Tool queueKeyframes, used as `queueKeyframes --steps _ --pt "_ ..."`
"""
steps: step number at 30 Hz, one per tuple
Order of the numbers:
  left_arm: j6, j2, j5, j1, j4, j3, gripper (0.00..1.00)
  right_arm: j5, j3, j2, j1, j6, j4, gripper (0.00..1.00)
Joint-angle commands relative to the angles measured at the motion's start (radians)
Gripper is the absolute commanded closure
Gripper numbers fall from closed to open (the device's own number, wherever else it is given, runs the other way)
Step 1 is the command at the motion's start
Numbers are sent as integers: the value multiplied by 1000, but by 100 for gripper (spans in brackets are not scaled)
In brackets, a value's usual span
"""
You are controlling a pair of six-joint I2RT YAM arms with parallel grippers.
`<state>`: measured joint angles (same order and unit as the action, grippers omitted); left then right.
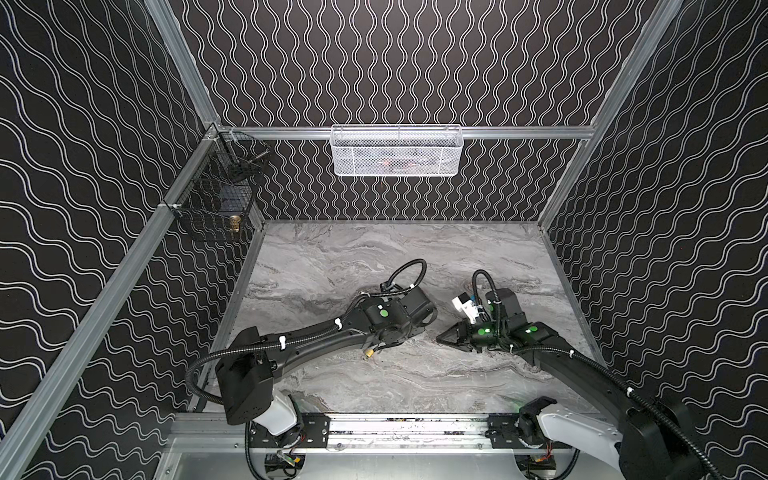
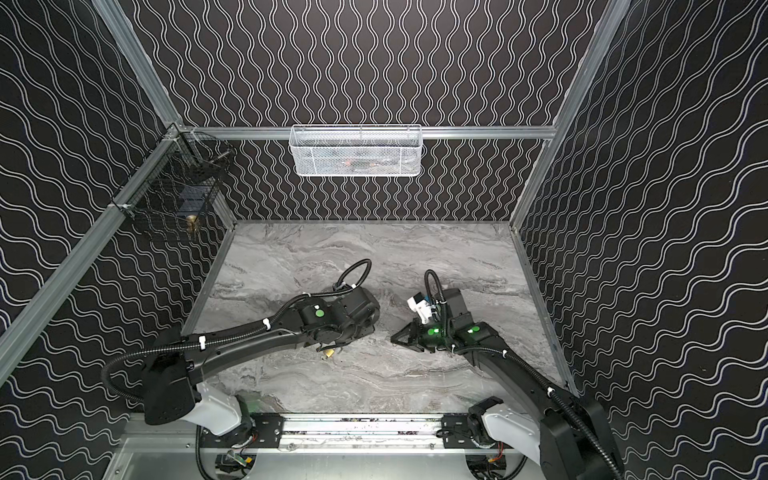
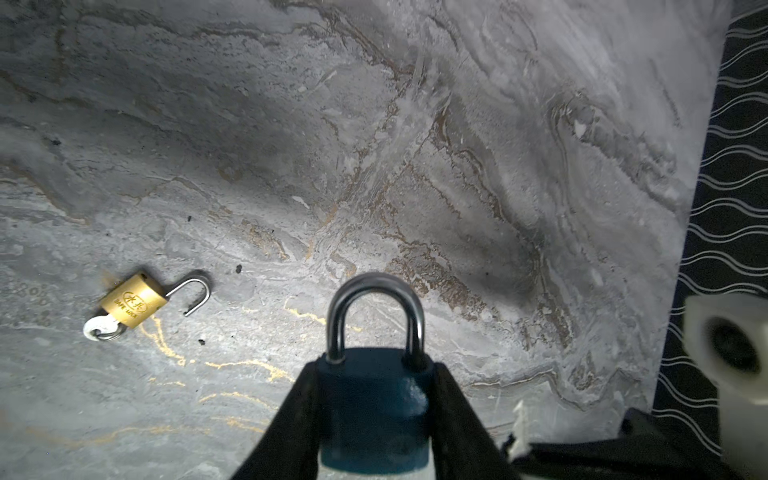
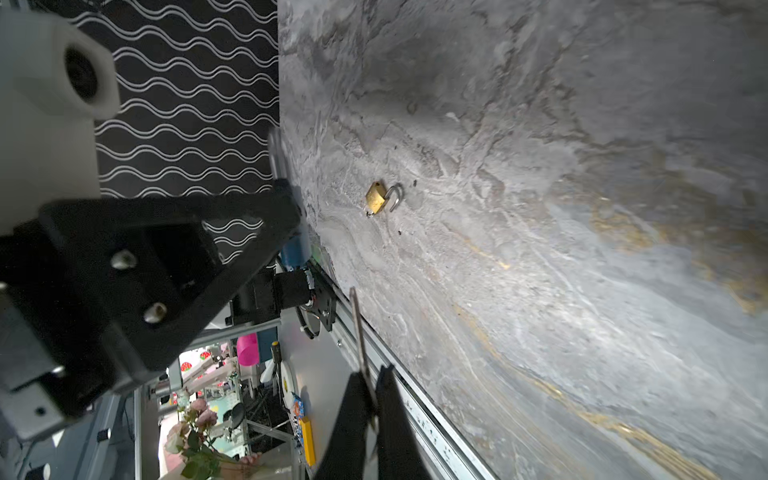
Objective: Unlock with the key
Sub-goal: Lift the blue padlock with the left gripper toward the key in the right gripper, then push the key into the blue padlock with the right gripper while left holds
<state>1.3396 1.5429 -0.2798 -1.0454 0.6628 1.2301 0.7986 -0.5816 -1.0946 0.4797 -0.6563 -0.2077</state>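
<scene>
You have two padlocks and two keys to track. The blue lock (image 3: 374,411) stands between the fingers of your left gripper (image 3: 376,370), which pinches its body from both sides; its shackle is closed. The brass lock (image 3: 134,301) lies flat on the table (image 1: 332,257), in the lower middle of both top views just below the left wrist. Its shackle is swung open and one key (image 3: 97,328) sits in its keyhole on a small ring. The second key (image 4: 358,328) is seen edge-on in your right gripper (image 4: 371,372), whose jaws are pressed together on it, blade pointing outward. In both top views that gripper sits right of centre, aimed at the left arm and apart from it. You also have two baskets. The white basket (image 1: 340,162) on the back rail at upper centre holds something dark and reddish that cannot be made out. The black basket (image 1: 195,224) on the left wall holds a brass-coloured piece (image 1: 235,223). The brass lock reads "SAFE LOCK"; the mark above that is too small to read.
</scene>
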Motion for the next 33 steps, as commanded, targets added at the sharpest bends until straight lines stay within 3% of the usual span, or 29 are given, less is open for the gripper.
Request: queueKeyframes --steps 1,13,33 --pt "51 -17 -38 1 -32 -8 89 -34 4 -19 61 -88 139 100" --pt "91 -37 -54 1 -33 -20 93 -75 8 -89 168 -201 315 100" --pt "115 -53 -44 1 -61 -54 94 -125 -18 -120 190 -198 329 100"
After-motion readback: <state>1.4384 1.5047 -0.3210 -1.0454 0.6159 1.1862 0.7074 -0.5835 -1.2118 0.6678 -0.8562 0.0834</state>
